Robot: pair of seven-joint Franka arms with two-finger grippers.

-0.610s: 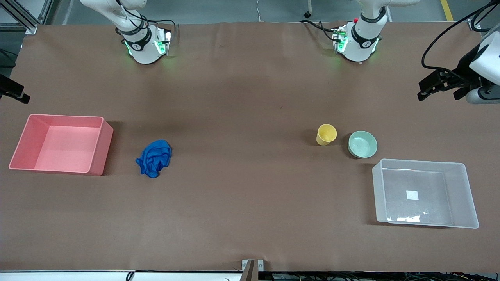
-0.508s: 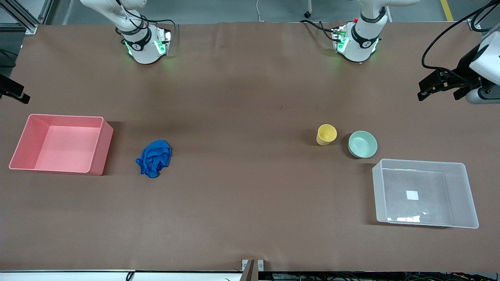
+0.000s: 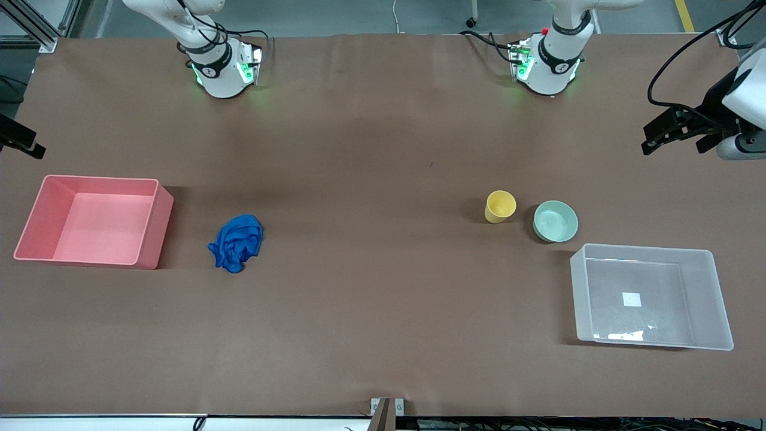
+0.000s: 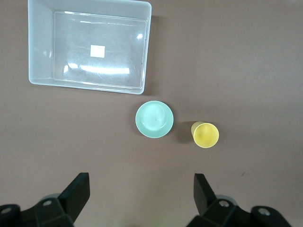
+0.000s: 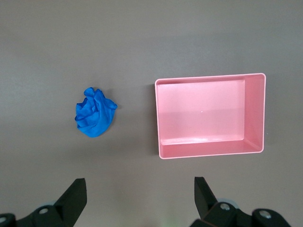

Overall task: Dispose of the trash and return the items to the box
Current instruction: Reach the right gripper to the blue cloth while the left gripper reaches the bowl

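The blue cloth wad (image 3: 235,242) lies on the table beside the pink bin (image 3: 149,221); it also shows in the right wrist view (image 5: 95,118). The yellow cup (image 3: 500,206) stands upright beside the mint-green bowl (image 3: 555,221). The empty clear box (image 3: 651,296) with its white label sits just nearer to the front camera than the bowl. The left wrist view shows the cup (image 4: 205,135), the bowl (image 4: 154,119) and the box (image 4: 40,47). My left gripper (image 4: 141,179) is open, high over bare table. My right gripper (image 5: 139,182) is open, high over bare table. Both grippers show in the front view.
The pink bin (image 5: 255,113) is empty, at the right arm's end. My black-and-white left gripper with cables hangs over the table edge at the left arm's end. My black right gripper juts in at the right arm's end. Both arm bases (image 3: 221,66) stand along the farthest edge.
My left gripper has shifted slightly. Nothing on the table has moved.
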